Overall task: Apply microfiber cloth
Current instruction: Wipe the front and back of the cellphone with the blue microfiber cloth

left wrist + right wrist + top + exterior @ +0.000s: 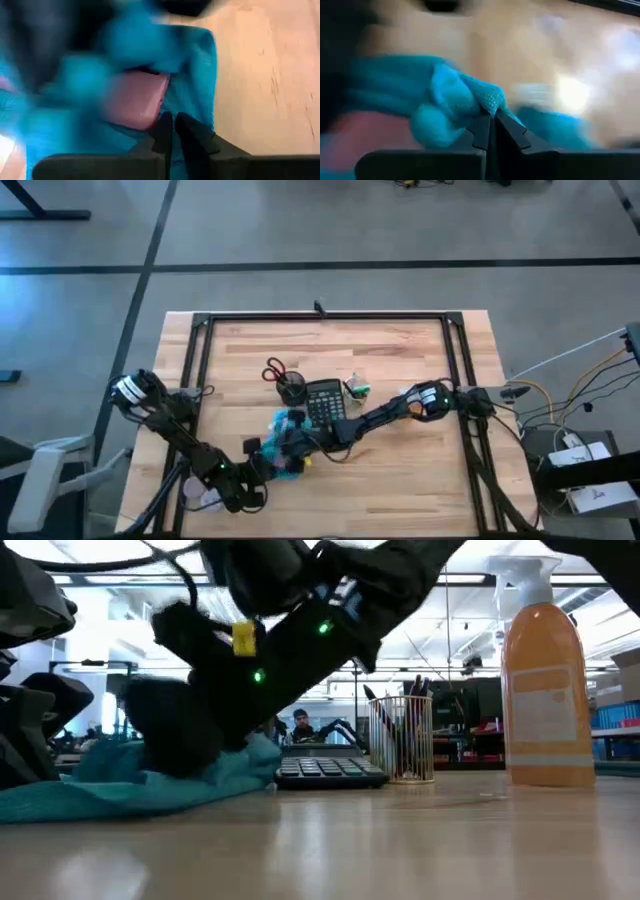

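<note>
Right gripper pressed together, pinching fold of microfiber cloth, likely to drag or press it for wiping. Left gripper fingers together over cloth; whether fabric caught between them, cannot tell. Cloth lies bunched on table just beside calculator, front-left of it. Pinkish object sits partly wrapped in cloth, identity unclear. Both arms hide most of cloth from above.

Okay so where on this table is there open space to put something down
Bare wood lies along the far edge of the table and in the near right corner. It is crowded around the centre: the microfiber cloth, calculator, pen cup and scissors cluster there, with both arms over the cloth.
</note>
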Robot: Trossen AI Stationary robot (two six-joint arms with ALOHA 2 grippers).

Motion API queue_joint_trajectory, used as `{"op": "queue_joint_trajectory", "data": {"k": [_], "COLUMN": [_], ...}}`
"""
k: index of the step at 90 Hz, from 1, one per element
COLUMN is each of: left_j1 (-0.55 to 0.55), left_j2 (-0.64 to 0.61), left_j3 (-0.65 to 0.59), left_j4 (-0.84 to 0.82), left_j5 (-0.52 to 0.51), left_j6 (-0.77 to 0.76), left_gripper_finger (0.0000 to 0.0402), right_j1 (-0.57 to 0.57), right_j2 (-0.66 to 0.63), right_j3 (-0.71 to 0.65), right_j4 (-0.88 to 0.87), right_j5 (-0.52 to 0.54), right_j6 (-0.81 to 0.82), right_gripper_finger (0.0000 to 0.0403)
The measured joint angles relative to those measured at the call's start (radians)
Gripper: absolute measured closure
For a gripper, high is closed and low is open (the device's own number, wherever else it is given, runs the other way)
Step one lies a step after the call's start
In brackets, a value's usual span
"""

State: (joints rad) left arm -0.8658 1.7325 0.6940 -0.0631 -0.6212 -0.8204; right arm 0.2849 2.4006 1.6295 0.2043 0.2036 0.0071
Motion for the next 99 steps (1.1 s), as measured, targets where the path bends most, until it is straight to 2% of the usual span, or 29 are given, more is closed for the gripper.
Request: {"op": "queue_joint_trajectory", "data": {"k": [5, 11, 33, 67, 76, 99], "left_j1": [0.000, 0.000, 0.000, -0.006, -0.011, -0.011], "left_j2": [0.000, 0.000, 0.000, 0.000, 0.000, 0.000], "left_j3": [0.000, 0.000, -0.001, -0.002, -0.002, -0.002], "left_j4": [0.000, 0.000, 0.006, 0.015, 0.016, 0.017], "left_j5": [0.000, 0.000, 0.000, -0.001, -0.006, -0.006], "left_j6": [0.000, 0.000, -0.004, -0.030, -0.034, -0.035], "left_gripper_finger": [0.0381, 0.0381, 0.0381, 0.0381, 0.0381, 0.0381], "right_j1": [0.023, 0.040, 0.032, -0.080, -0.080, -0.036], "right_j2": [0.001, 0.001, 0.001, -0.005, -0.010, -0.022], "right_j3": [-0.001, -0.001, -0.024, -0.047, -0.047, -0.047], "right_j4": [0.014, 0.013, 0.009, -0.073, -0.128, -0.293], "right_j5": [-0.036, -0.020, 0.234, 0.425, 0.495, 0.587], "right_j6": [0.001, 0.000, -0.024, 0.028, 0.039, 0.164], "right_gripper_finger": [0.0403, 0.0403, 0.0403, 0.0403, 0.0403, 0.0403]}}
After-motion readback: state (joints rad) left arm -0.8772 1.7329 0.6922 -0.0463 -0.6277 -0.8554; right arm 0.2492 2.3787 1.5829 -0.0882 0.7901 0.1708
